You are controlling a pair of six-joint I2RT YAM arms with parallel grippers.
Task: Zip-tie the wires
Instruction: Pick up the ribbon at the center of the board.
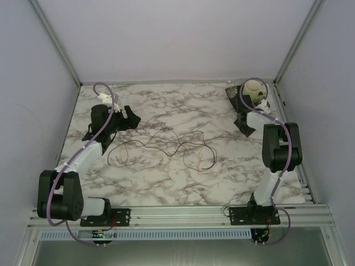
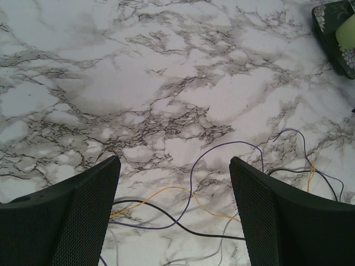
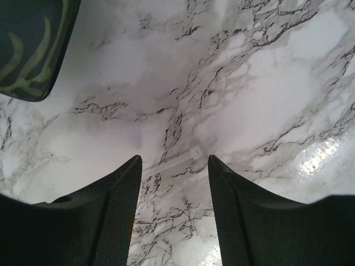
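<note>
The wires (image 1: pixel 166 145) lie in loose thin loops on the marble table's middle. In the left wrist view they show as purple, yellow, black and grey strands (image 2: pixel 177 222) crossing the table between and below my fingers. My left gripper (image 1: pixel 128 118) is open and empty, just left of the wire loops, above them (image 2: pixel 175 160). My right gripper (image 1: pixel 244 126) is open and empty at the far right. A white zip tie (image 3: pixel 175 159) lies flat on the table just beyond its fingertips (image 3: pixel 175 160), between them. The zip tie is hidden in the top view.
A dark patterned holder with a pale cup (image 1: pixel 252 91) stands at the far right corner, close behind my right gripper. It shows in the right wrist view (image 3: pixel 33 44) and the left wrist view (image 2: pixel 333 27). Metal frame posts and walls bound the table (image 1: pixel 166 188).
</note>
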